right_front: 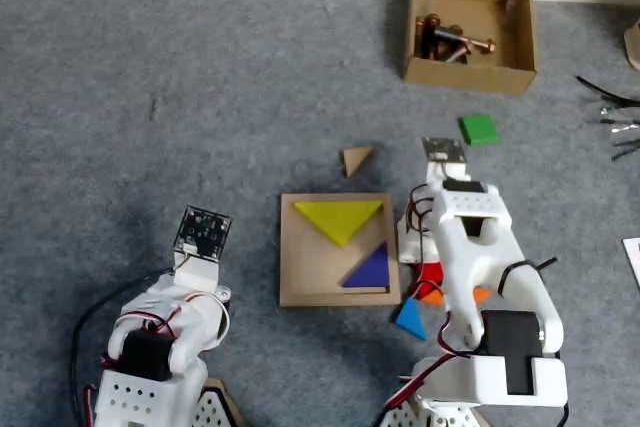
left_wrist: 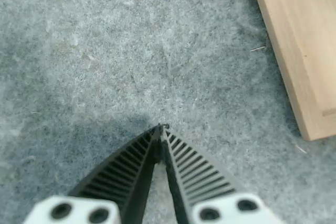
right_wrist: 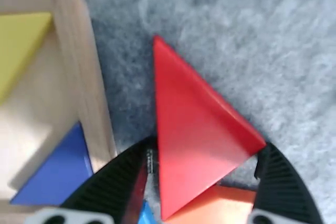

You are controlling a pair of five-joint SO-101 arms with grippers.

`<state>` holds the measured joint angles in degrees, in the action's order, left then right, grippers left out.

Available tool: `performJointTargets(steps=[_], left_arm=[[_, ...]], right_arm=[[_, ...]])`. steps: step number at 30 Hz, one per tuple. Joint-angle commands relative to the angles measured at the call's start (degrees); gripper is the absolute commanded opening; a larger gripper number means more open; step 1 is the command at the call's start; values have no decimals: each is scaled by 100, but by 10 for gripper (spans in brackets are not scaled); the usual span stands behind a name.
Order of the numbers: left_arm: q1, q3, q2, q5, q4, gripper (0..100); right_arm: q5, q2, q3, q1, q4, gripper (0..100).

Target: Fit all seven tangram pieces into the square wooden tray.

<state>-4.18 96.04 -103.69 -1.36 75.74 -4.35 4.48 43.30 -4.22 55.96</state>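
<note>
The right arm's fingers stand apart on either side of the red triangle, one against its long straight edge and the other at its far corner, and they look to be pinching it. The triangle's apex points away from the wrist, and its long edge runs nearly parallel to the rim of the wooden tray just beside it. Under the red piece's near end an orange piece shows on the grey bench.

The move probably turns on a sideways carry over that rim, toward the left arm. Inside the tray lie a yellow triangle and a dark blue triangle, with bare wood beside them. A light blue triangle sits near the right arm's base. A green square and a tan triangle lie beyond the tray.

The left arm's fingers are pressed together over bare bench, with the tray's side near but apart. The right arm is the nearer one to the loose pieces.
</note>
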Motion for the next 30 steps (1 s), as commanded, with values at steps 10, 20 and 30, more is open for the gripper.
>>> performJointTargets(steps=[10, 20, 30], left_arm=[[-84, 110, -22, -35, 26, 5], [-84, 110, -22, -35, 26, 5], [-84, 110, -22, -35, 26, 5]], right_arm=[[-290, 154, -40, 66, -681, 278], [-615, 163, -40, 66, -708, 282], [-615, 154, -163, 66, -708, 341]])
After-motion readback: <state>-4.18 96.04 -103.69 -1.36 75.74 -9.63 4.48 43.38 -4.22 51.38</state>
